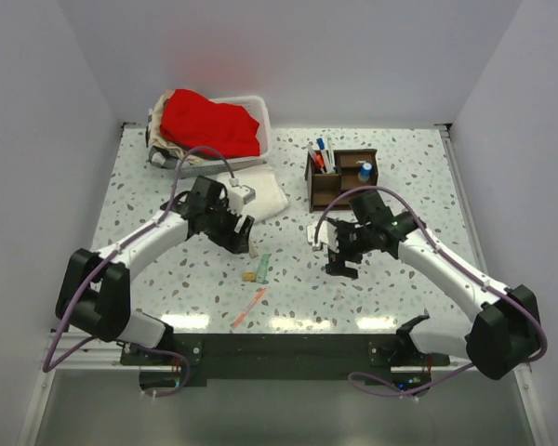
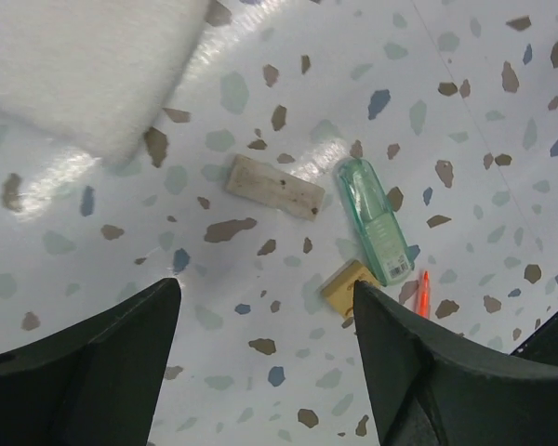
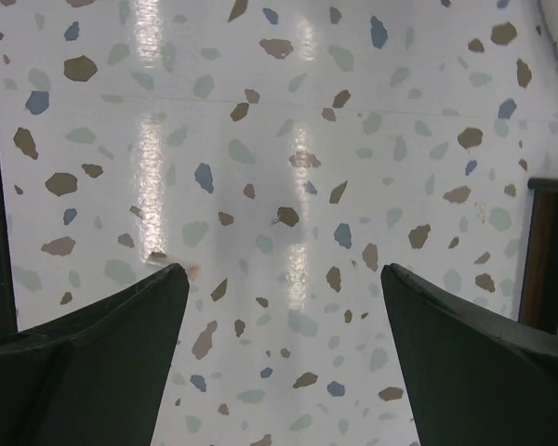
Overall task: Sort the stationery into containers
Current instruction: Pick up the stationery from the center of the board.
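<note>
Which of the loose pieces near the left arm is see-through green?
The slim green case, lying beside the long beige block. That block, the small tan block and the orange pen are opaque.

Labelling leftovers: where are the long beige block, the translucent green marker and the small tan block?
long beige block [image 2: 274, 187]: left wrist view, middle of top face.
translucent green marker [image 2: 377, 221]: left wrist view, middle of body.
small tan block [image 2: 347, 287]: left wrist view, top face.
</note>
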Motion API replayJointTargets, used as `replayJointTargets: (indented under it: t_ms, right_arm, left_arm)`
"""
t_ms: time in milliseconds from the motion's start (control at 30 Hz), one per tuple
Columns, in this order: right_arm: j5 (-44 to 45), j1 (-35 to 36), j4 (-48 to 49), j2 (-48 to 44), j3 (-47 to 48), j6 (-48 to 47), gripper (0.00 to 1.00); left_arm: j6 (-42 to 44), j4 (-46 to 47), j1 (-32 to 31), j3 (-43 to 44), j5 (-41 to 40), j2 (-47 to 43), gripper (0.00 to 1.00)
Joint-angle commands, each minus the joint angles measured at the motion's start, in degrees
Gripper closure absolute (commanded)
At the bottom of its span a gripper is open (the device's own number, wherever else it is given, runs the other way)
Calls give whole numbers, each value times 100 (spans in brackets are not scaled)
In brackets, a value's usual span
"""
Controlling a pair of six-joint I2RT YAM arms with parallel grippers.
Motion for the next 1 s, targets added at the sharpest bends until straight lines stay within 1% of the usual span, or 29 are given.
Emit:
replayJointTargets:
  t_ms: [0,33,67,100,133,167,233,267,300,333,400,467,533,600,667,767,867,967]
  right_arm:
    - [-480,331,-330,790,923,-2092,10]
    - [-768,331,-496,1340,1177,-2324,11]
    - [-901,348,-637,1616,1711,-2588,11]
    - [-1033,392,-865,1949,2029,-3182,15]
    - [-1095,436,-1215,2239,2354,-3371,17]
    - [-1148,489,-1392,2817,2984,-3512,18]
    - [-1122,664,-1779,3304,3550,-4178,21]
    - [-983,717,-2146,3715,3971,-4442,21]
    - [-886,839,-2272,3858,4105,-4958,22]
    - [-772,910,-2412,4007,4202,-5259,22]
    - [-535,1059,-2668,4297,4370,-5909,22]
    - [-455,1139,-3028,4465,4580,-6332,23]
    - [-314,1254,-3256,4694,4704,-6834,27]
    - [-322,1341,-3188,4756,4731,-7063,29]
    - [-349,1438,-3143,4940,4888,-7090,30]
    - [-445,1552,-3205,5265,5265,-6933,32]
    - [-419,1649,-3126,5502,5442,-6792,34]
    - [-358,1719,-3187,5739,5635,-6713,40]
  left_arm:
    - [139,-175,773,361,-242,-659,18]
    - [156,-175,1158,361,-198,-712,16]
    - [156,-114,1327,352,-206,-765,14]
    - [165,-53,1477,326,-215,-887,13]
    - [148,9,1757,291,-197,-958,11]
    - [139,105,1890,273,-162,-1028,11]
    - [95,150,2189,220,-57,-1222,10]
    - [60,168,2278,194,-65,-1292,9]
    - [25,185,2313,159,-65,-1441,9]
    - [-36,194,2548,124,-74,-1521,8]
    - [-72,229,2699,28,-153,-1748,7]
    - [-142,264,2902,-43,-232,-1899,6]
    - [-186,264,3095,-122,-259,-2101,6]
    - [-213,247,3175,-192,-250,-2267,5]
    - [-213,212,3245,-245,-224,-2417,5]
    - [-204,168,3254,-368,-197,-2523,5]
    - [-178,150,3263,-439,-197,-2558,5]
    - [-186,150,3263,-421,-180,-2497,5]
